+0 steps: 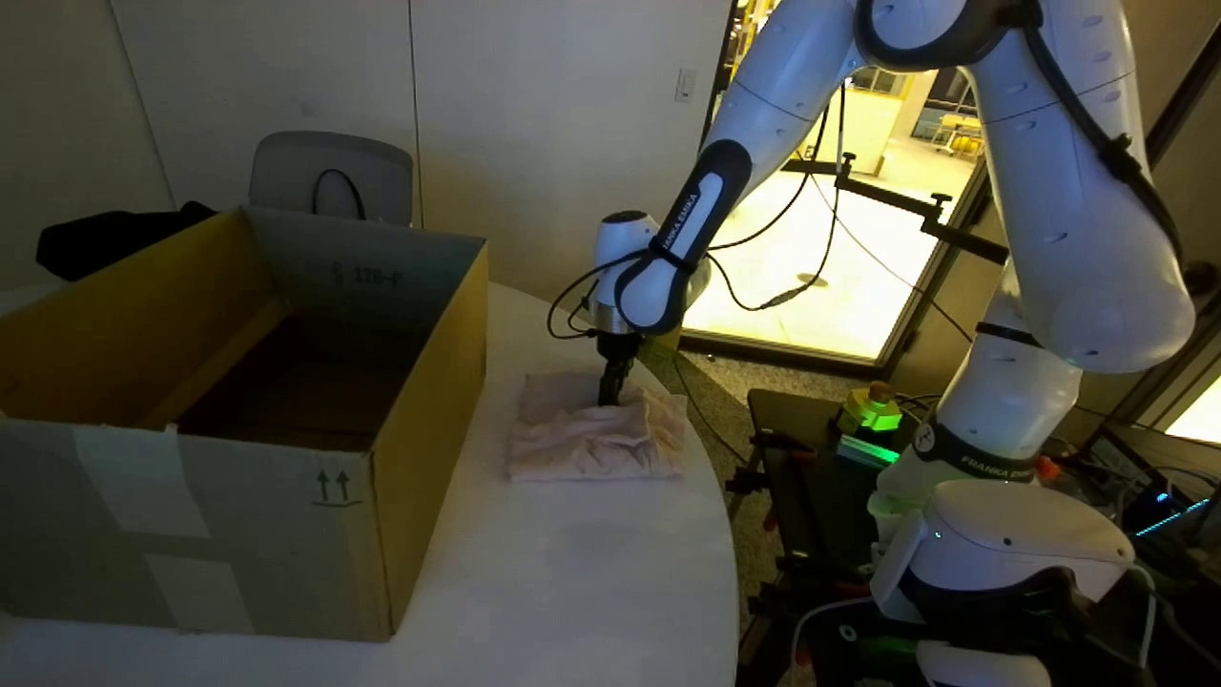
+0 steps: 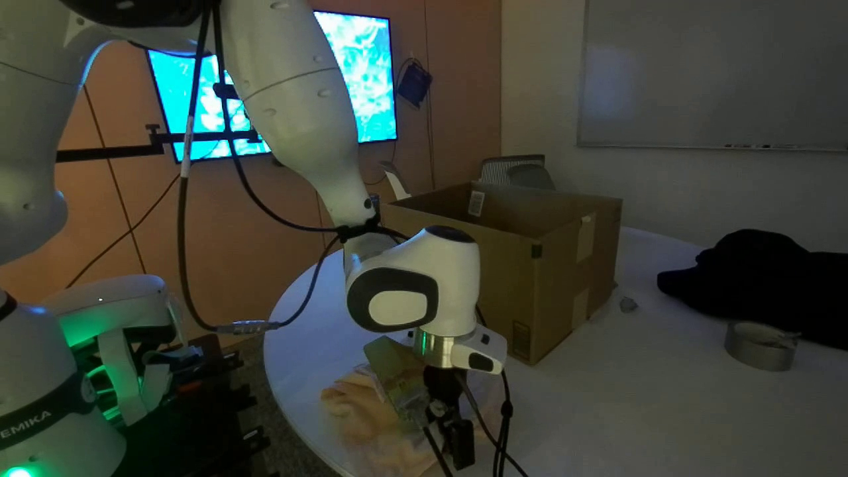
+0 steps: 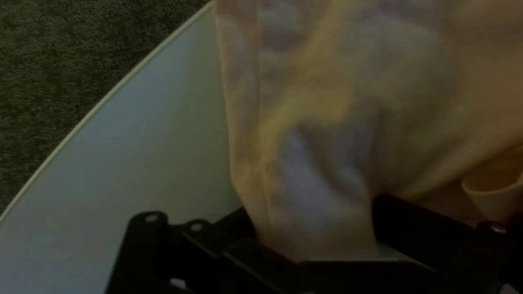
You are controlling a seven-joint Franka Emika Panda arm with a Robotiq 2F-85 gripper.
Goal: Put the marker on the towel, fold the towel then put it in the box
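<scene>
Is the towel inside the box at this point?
No, in an exterior view the towel lies on the white table, beside the cardboard box.

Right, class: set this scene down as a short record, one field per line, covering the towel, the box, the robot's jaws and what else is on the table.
surface: white table with a curved edge
towel: on the table, wrinkled, looks partly folded
jaws: down at the towel, standing apart with towel between them
box: cardboard, open-topped, on the table beside the towel, not touching it
towel in box: not yet
marker: not visible in any view
also on table: roll of tape, black bundle
</scene>
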